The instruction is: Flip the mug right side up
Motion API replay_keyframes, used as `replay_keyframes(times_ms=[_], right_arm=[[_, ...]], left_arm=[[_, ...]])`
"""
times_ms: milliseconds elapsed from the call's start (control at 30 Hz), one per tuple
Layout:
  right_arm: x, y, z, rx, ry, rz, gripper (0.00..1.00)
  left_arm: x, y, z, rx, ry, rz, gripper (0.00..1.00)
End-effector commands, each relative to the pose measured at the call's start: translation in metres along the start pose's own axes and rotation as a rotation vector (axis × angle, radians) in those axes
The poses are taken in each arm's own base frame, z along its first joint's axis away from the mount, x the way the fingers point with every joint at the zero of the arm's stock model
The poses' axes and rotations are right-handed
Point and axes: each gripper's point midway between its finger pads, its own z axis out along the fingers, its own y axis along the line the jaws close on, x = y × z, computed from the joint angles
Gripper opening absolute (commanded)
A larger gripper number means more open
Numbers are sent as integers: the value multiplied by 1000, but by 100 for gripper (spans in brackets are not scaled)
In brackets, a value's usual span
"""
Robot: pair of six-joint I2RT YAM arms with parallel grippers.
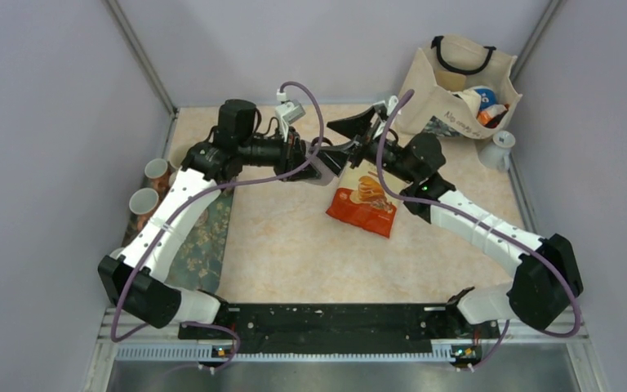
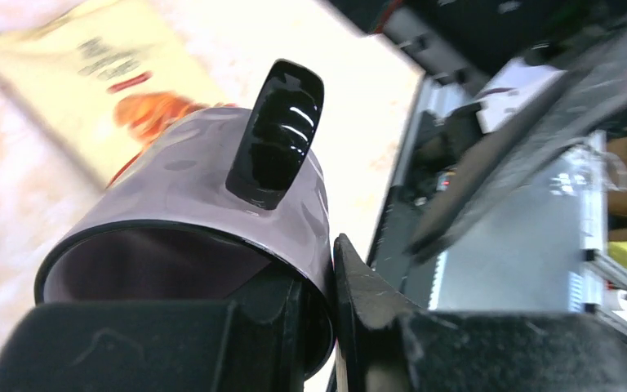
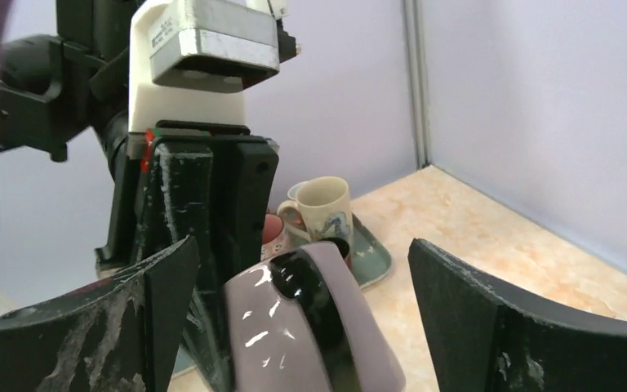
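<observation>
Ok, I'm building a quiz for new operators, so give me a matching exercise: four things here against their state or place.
Things:
1. left gripper
2. right gripper
3. snack packet
4. tote bag

States or places:
A. lying flat on the table
B. open, straddling the mug
C. standing at the far right corner
D. shut on the mug's rim

Pairs: 1-D, 2-B, 3-A, 4-C

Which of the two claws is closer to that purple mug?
Left. The left gripper is clamped on the wall of the mug; the right gripper stands open, fingers either side of it, not gripping.
</observation>
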Motion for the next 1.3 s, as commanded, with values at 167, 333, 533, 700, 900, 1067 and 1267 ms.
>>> replay_keyframes(times_ms=[167,333,533,700,900,1067,1267], right_arm=[[-19,-5,-29,150,-16,-108,99],[-8,-24,-55,302,85,-155,99],[6,-24,-81,351,166,-169,99],[16,-22,-96,372,196,-153,99],[28,-21,-114,396,227,-156,99],[35,-19,-129,408,226,-168,99],[35,-19,-143,431,220,-210,99]], left_arm=[[34,58,-54,-427,238,129,0],[85,68,-124,-694,509,141,0],[139,39,-201,-861,674,94,0],[176,39,-256,-1013,733,21,0],[227,47,-291,-1090,790,-132,0],[255,56,-312,-1144,794,-240,0],[292,76,-324,-1100,734,-342,0]])
